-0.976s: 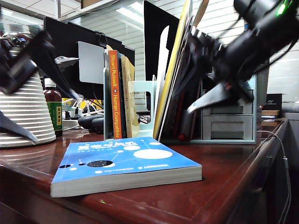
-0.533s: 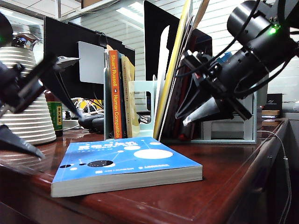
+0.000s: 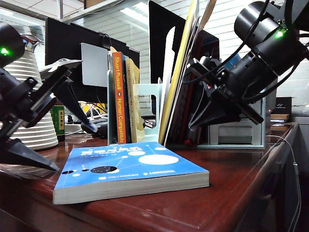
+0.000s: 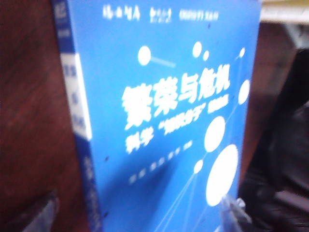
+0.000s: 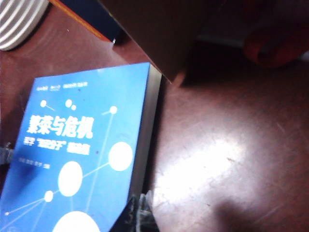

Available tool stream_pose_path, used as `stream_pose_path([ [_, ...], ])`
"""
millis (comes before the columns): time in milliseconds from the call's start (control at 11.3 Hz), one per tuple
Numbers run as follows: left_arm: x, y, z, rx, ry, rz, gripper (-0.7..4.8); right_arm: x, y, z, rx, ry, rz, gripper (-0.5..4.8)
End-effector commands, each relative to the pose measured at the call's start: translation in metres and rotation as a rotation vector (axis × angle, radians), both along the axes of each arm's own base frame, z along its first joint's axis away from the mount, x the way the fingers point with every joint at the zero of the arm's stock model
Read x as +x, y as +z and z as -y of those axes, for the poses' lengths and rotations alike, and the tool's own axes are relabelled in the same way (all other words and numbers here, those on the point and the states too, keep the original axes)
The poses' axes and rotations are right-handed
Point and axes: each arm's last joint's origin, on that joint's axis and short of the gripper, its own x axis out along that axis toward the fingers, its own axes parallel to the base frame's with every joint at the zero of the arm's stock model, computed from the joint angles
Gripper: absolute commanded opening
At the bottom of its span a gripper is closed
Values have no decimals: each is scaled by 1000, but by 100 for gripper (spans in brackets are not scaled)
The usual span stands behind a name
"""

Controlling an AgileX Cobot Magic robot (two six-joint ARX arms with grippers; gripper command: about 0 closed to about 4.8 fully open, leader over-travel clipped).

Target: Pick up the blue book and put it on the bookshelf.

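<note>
You've got the blue book (image 3: 128,170) lying flat on the glossy dark wood bench (image 3: 227,193), held by neither arm. Left gripper (image 3: 46,130) sits low beside its spine edge, jaws spread wide. Right gripper (image 3: 200,118) hovers above the far corner, jaws clenched on nothing. Mint bookshelf (image 3: 145,104) stands behind.

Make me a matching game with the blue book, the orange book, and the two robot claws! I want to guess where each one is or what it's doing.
Things:
1. blue book
2. orange book
3. left gripper
4. right gripper

Places or states:
A. standing upright in the bookshelf
B. jaws open, beside the blue book's left end
C. lying flat on the wooden table
D. jaws shut, empty, above the blue book's right side

Pairs: 1-C, 2-A, 3-B, 4-D
</note>
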Motion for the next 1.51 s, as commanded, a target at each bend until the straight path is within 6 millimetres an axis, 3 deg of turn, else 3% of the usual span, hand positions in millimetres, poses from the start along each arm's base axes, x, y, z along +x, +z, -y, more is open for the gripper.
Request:
stream_pose_path([
  [89, 1, -7, 2, 16, 15, -25, 479, 2, -10, -7, -7, 16, -18, -8],
  [533, -2, -7, 15, 46, -10, -21, 479, 4, -42, -20, -43, 22, -112, -8],
  [1154, 6, -18, 26, -88, -111, -24, 479, 0, -47, -30, -1, 104, -140, -8],
  [1509, 10, -10, 29, -190, -187, 55, 479, -1, -49, -32, 8, 123, -152, -8],
])
